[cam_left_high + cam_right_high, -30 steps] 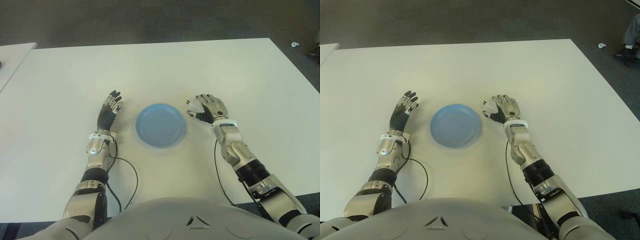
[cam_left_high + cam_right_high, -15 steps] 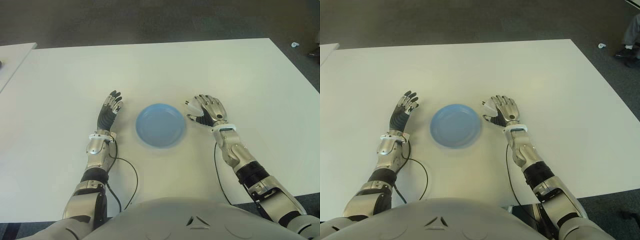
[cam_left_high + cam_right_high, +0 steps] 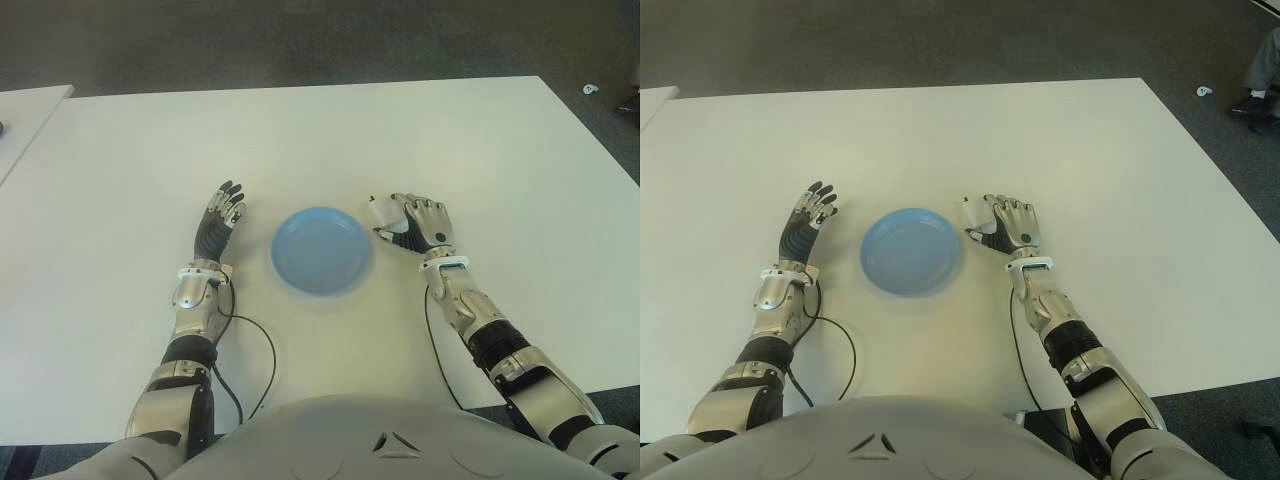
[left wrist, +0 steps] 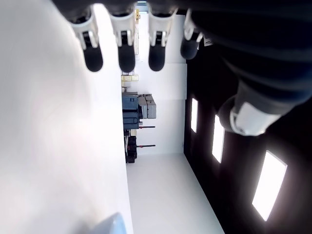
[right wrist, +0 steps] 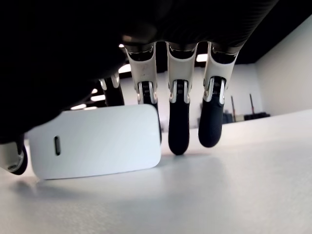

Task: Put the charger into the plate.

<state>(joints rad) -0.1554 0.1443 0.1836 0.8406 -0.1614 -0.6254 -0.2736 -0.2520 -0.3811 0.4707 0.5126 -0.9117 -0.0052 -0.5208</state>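
A round blue plate (image 3: 321,250) lies on the white table (image 3: 330,140) between my two hands. My right hand (image 3: 412,222) is just right of the plate, its fingers curled on a small white charger (image 3: 379,210) that sticks out toward the plate's right rim. In the right wrist view the charger (image 5: 97,141) is a white block with a slot, pinched between thumb and fingers (image 5: 179,131) low over the tabletop. My left hand (image 3: 222,215) shows left of the plate, fingers (image 4: 126,48) straight and holding nothing.
A black cable (image 3: 262,350) loops on the table beside my left forearm. Another white table's corner (image 3: 20,115) shows at the far left. Dark floor surrounds the table, with a small white object (image 3: 590,89) on it at the far right.
My right hand has drawn back slightly toward me and turned, so the charger now stands out more clearly by the plate's right rim. The left hand and plate have not moved.
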